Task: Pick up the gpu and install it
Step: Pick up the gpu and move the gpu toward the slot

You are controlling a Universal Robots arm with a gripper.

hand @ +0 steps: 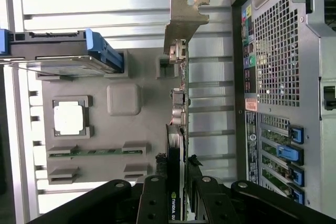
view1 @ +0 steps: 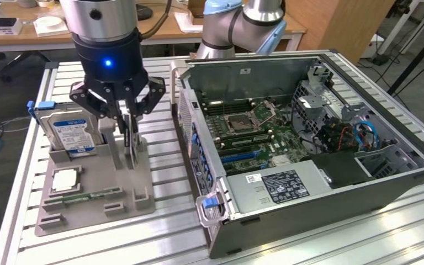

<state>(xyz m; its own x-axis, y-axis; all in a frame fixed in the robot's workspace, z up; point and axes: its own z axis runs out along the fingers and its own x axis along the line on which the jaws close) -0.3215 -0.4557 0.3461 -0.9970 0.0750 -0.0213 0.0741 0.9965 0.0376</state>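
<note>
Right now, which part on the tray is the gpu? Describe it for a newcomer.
At the exterior view's left of the open PC case sits a grey tray. The gpu stands on edge in it, in the gripper, beside the blue-labelled hard drive. It alone is a thin card with a silver end bracket.

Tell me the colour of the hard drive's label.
The label is blue and white; the exterior view shows it best.
</note>
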